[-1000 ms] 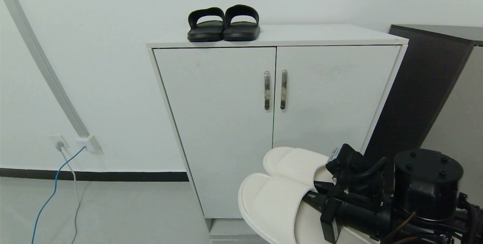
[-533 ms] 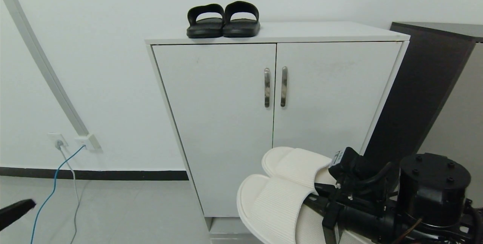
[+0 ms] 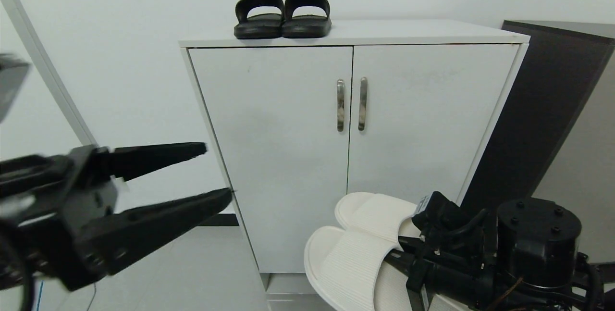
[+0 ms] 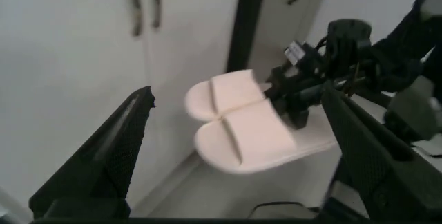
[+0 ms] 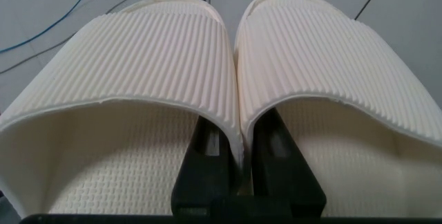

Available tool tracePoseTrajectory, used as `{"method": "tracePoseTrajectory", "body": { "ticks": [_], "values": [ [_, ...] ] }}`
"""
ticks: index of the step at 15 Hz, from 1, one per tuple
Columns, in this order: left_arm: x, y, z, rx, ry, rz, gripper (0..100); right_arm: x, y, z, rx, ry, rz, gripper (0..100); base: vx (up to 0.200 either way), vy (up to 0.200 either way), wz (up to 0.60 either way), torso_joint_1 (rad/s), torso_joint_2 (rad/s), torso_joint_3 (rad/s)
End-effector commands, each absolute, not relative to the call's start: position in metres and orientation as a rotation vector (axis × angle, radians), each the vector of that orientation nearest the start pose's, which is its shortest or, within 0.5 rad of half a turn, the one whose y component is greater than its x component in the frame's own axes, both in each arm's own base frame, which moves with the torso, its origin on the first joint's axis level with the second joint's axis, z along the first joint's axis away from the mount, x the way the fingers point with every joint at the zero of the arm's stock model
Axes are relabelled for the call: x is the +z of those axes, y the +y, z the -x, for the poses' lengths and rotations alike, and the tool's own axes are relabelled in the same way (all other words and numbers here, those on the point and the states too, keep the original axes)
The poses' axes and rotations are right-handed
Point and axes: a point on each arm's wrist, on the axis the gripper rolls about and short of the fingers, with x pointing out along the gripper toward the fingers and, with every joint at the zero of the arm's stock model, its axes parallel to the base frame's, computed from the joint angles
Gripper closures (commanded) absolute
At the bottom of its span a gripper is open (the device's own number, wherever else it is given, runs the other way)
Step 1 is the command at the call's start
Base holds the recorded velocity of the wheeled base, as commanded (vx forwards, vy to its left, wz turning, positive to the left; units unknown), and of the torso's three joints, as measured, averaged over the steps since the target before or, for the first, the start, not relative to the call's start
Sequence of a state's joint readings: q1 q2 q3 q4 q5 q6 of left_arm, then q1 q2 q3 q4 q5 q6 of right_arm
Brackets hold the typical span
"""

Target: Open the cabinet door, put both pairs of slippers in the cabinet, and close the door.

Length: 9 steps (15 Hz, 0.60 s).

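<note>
A: Left fingers (image 3: 158,219) spread wide, lower left of frame. Right fingers (image 5: 206,156) pinching white slippers (image 3: 355,248), lower centre.
B: Cabinet (image 3: 269,157) shut, mid-frame; black slippers (image 3: 282,15) on top. Best to close squarely on left handle (image 3: 340,105), then pull along door's arc.
A: In right wrist view, pinch on adjoining straps plain; in head view, handles instead.

No print, number or sign can be read here. A small white sticker (image 3: 424,203) sits on the black housing of the right end effector (image 5: 233,156), just beside the white slippers (image 3: 358,253), but its marks are too small to make out.
</note>
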<state>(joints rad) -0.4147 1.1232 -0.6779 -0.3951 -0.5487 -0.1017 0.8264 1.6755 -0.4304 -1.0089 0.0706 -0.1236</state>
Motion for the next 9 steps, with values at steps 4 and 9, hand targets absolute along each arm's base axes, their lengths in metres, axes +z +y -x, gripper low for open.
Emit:
{"method": "tracePoseTrajectory", "body": {
  "ticks": [4,9],
  "values": [
    [0.265,-0.152,-0.219,-1.105,0.144,0.206,0,0.131,0.192,-0.175,0.907,0.18,0.209,100,0.0,0.0,0.0,0.0,0.0,0.0],
    [0.271,-0.2,-0.262,-1.151,0.166,0.294,0,0.129,0.193,-0.176,0.906,0.186,0.212,100,0.0,0.0,0.0,0.0,0.0,0.0]
  ]
}}
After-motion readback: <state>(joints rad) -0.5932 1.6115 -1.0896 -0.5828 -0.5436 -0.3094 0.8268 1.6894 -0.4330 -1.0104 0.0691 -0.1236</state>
